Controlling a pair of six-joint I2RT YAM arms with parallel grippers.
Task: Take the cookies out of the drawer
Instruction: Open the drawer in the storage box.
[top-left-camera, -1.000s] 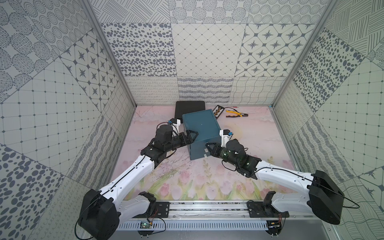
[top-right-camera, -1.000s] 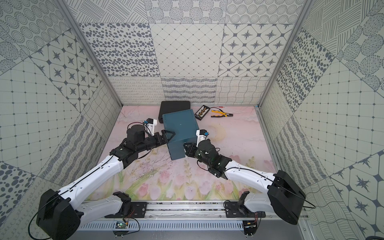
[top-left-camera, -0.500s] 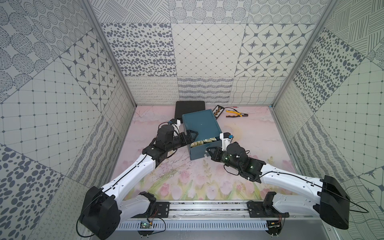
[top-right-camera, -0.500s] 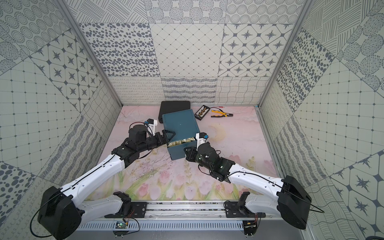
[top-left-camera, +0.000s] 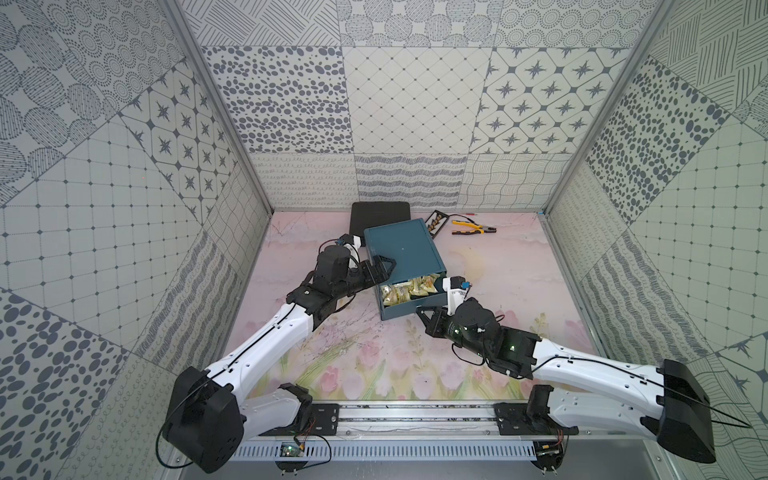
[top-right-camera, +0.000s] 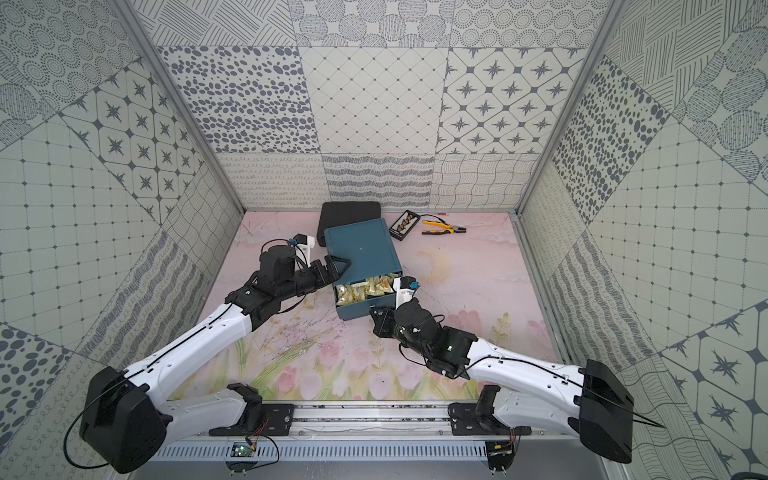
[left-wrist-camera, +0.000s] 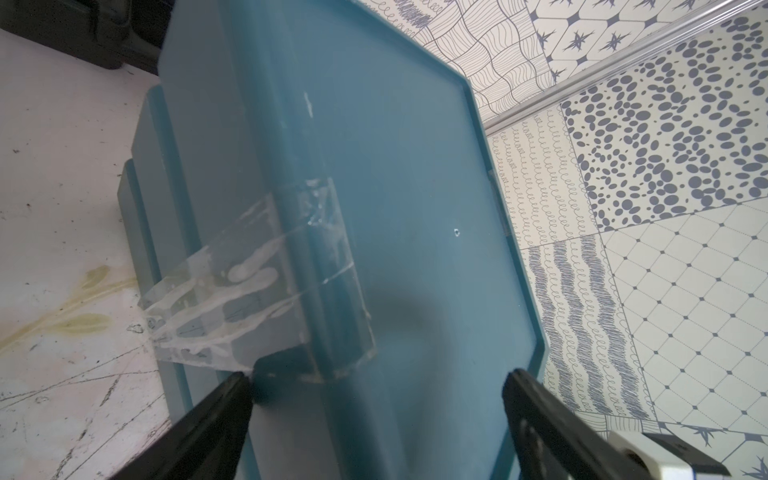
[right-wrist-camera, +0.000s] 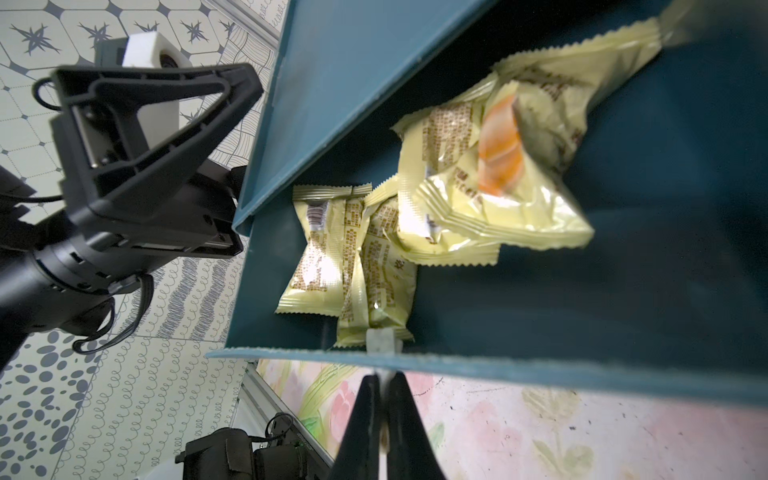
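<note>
A teal drawer cabinet stands mid-table with its drawer slid out toward the front. Several shiny gold cookies lie inside. My right gripper is shut on the small white pull tab at the drawer's front rim. My left gripper is open, its fingers straddling the cabinet's near left edge, one by the side wall, one over the top. Clear tape wraps that edge.
A black case lies right behind the cabinet. A slim black tray of brown pieces and yellow-handled pliers sit at the back right. Patterned walls close in three sides; the arm rail runs along the front.
The drawer has slid out toward the front as my right gripper drew back with the tab, and the cookies have come into view. My left gripper has stayed at the cabinet.
</note>
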